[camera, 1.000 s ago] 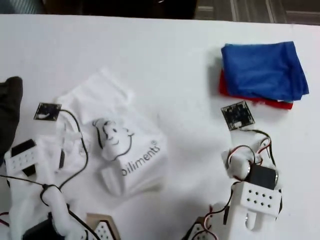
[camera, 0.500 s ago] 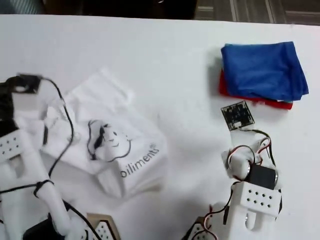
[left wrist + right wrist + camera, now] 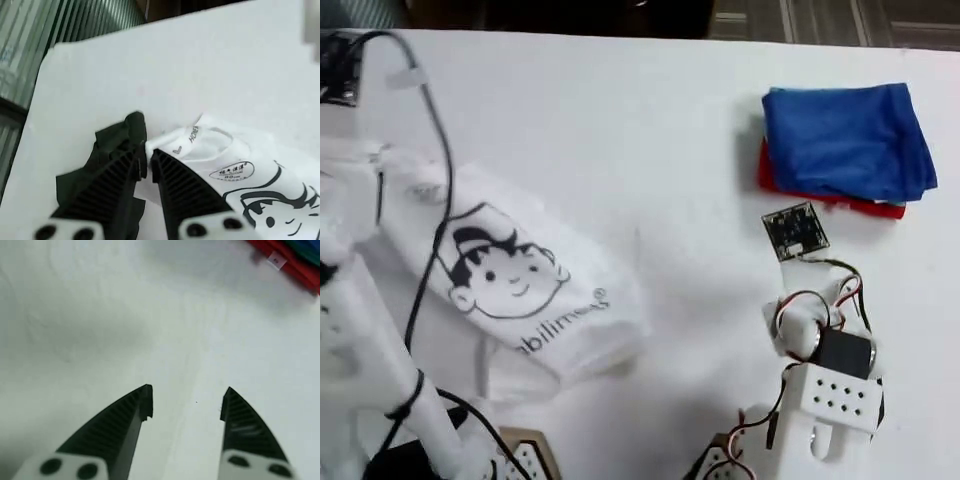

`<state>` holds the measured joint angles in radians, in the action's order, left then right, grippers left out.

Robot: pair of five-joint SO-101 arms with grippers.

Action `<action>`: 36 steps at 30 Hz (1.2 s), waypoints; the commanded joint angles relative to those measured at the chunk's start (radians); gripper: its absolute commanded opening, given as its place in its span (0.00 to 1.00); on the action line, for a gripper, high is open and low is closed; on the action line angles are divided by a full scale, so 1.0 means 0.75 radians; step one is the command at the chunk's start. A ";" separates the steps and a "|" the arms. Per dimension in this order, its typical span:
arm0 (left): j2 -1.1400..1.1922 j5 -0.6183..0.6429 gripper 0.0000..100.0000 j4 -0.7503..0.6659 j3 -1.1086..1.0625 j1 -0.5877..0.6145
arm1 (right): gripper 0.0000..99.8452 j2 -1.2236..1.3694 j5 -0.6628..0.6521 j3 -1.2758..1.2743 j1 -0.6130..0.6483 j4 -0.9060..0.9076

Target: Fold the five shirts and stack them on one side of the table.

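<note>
My left pincer (image 3: 148, 152) is clenched on the collar edge of the white shirt (image 3: 520, 290), with a fold of the white cloth pinched between the two ribbed jaws. Just beside the collar, touching it, a crumpled black shirt (image 3: 131, 124) lies against the outer side of one jaw. Past both of them there is bare tabletop (image 3: 650, 120) up to its edge.

From above, the white shirt lies rumpled in a long slanted band at the left of the tabletop, with the cartoon face print upward. Its upper end is at my left arm and its lower end is near the arm bases. To the right of its hem a wide bare strip runs from the far edge to the near side, open room between the white shirt and the stack.

My right pincer (image 3: 187, 395) is released, its jaws spread wide over bare tabletop and touching nothing. It sits at the near right, a little apart from the stack. There the folded blue shirt (image 3: 845, 140) lies on the red shirt (image 3: 830, 202), whose edge sticks out along the near and left sides. The stack sits at the right side of the tabletop, with a bare margin between it and the far edge.
</note>
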<state>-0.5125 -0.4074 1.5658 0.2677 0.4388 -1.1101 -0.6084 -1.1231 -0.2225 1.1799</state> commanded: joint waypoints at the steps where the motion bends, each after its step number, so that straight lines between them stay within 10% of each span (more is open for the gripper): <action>1: -0.025 0.035 0.02 0.051 0.216 -0.196 | 0.22 -0.009 0.002 0.004 -0.001 -0.015; 20: -0.025 0.035 0.03 -0.123 -0.388 -1.035 | 0.22 -0.021 0.002 0.014 -0.214 -0.026; 28: -0.035 0.135 0.25 -0.100 -0.367 -1.043 | 0.22 -0.013 0.002 0.014 -0.204 -0.024; 36: -0.035 0.125 0.25 0.196 -0.136 -0.724 | 0.22 -0.007 0.002 0.027 -0.157 -0.019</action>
<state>-0.5140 -0.3184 1.6579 0.1143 -0.2102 -1.1101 -0.6084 -1.1231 -0.3682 1.1769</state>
